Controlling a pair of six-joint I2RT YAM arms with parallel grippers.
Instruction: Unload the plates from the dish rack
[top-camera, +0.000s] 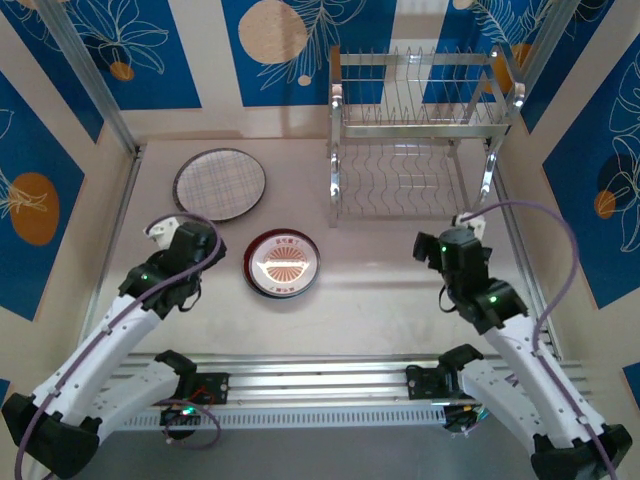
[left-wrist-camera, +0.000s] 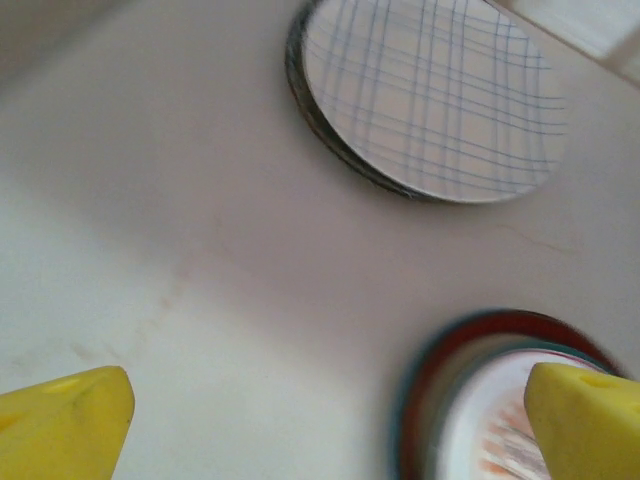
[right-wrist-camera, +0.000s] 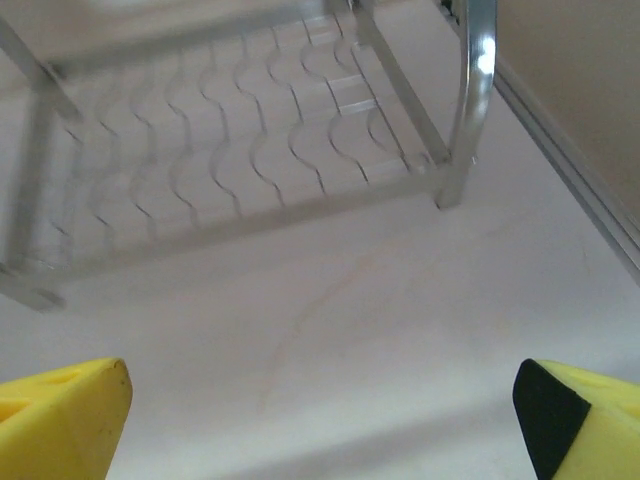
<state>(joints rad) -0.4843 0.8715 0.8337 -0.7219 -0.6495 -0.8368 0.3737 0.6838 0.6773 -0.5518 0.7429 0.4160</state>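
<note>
The chrome dish rack (top-camera: 420, 130) stands at the back right, and I see no plate in its upper slots or on its wavy lower shelf (right-wrist-camera: 250, 150). A plaid grid plate (top-camera: 220, 184) (left-wrist-camera: 430, 95) lies flat at the back left, with a darker rim showing under it. A dark-rimmed red sunburst plate (top-camera: 282, 263) (left-wrist-camera: 480, 400) lies flat near the table's middle. My left gripper (top-camera: 185, 232) (left-wrist-camera: 330, 410) hovers open to the left of the sunburst plate, holding nothing. In front of the rack's right leg (right-wrist-camera: 470, 100), my right gripper (top-camera: 462, 228) (right-wrist-camera: 320, 410) is open with bare table between its fingers.
Patterned blue and beige walls close in the table at the back and both sides. A metal rail (top-camera: 320, 385) runs along the near edge between the arm bases. Bare tabletop (top-camera: 380, 290) lies between the sunburst plate and the right arm.
</note>
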